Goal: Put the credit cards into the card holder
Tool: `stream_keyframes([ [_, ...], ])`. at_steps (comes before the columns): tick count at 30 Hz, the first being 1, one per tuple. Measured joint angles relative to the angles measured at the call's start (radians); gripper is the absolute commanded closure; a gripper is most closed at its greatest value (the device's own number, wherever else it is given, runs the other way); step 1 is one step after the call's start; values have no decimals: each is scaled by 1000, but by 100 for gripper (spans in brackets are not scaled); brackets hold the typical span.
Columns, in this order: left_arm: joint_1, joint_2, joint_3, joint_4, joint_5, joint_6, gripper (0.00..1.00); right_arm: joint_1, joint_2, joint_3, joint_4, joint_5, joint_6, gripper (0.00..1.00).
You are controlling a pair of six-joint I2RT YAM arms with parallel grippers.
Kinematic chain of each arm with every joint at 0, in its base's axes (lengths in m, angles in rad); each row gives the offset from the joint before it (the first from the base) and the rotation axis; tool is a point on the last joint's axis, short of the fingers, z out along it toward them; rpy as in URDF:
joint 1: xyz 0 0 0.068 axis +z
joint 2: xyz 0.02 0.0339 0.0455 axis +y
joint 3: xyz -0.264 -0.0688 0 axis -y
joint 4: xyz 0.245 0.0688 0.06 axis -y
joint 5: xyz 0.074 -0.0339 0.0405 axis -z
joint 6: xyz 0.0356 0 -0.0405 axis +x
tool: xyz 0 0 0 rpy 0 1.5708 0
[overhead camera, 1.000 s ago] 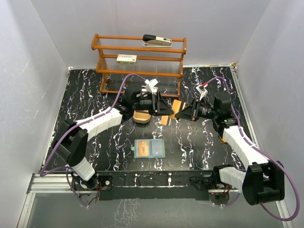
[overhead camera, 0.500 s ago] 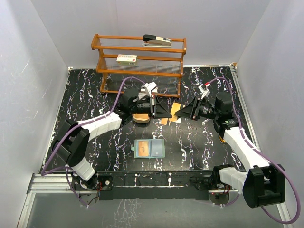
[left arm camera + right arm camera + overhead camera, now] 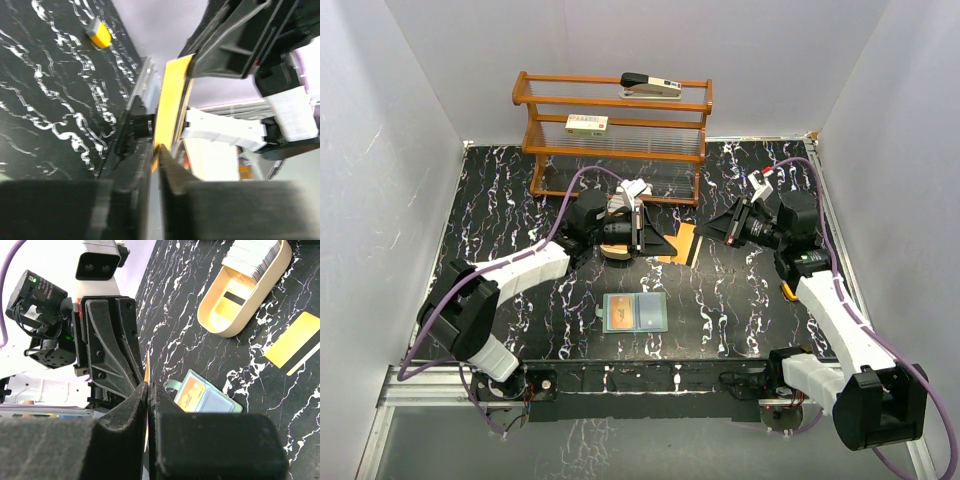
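The left gripper [image 3: 156, 149] was shut on a gold-orange credit card [image 3: 172, 95], pinching one short end of it. The right gripper [image 3: 148, 385] was clamped on the far end of the same card, so the card hung above the black marbled table [image 3: 740, 300], gripped by both arms between the two sets of fingers.

The sage-green card holder [image 3: 635, 312] lay open and flat on the table, near the front and well apart from both grippers. One of its clear pockets held an orange card [image 3: 189, 392]; the other pocket [image 3: 220, 402] showed blue-grey.

The tan oval tray [image 3: 210, 315] sat just beside the left gripper, partly hidden by it in the top view. A stack of whitish-grey cards [image 3: 255, 257] stood packed at one end of the tray, and a gold card with a black stripe [image 3: 227, 302] lay on its floor. Another gold card with a black stripe [image 3: 294, 342] lay flat on the table near the tray.

At the back stood a wooden rack [image 3: 535, 150], with a stapler [image 3: 650, 84] on its top shelf and a white labelled box [image 3: 586, 124] on the shelf below.
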Motion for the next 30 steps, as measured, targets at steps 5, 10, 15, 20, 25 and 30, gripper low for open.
stream_keyframes([
  [5,-1,0,26,-156,-61,94,55,-1,-11,-3,-9,60,-18,100],
  [10,-2,8,140,-457,-275,258,68,-1,-16,-38,-2,210,-63,100],
  [15,-2,65,209,-610,-439,367,100,-1,42,-137,106,345,-91,100],
  [20,-2,282,376,-728,-556,452,100,-1,196,-180,219,433,-121,100],
  [25,-2,450,506,-800,-636,495,100,-1,328,-180,351,496,-146,100],
  [30,-2,543,572,-837,-692,516,100,4,426,-189,444,550,-170,100],
])
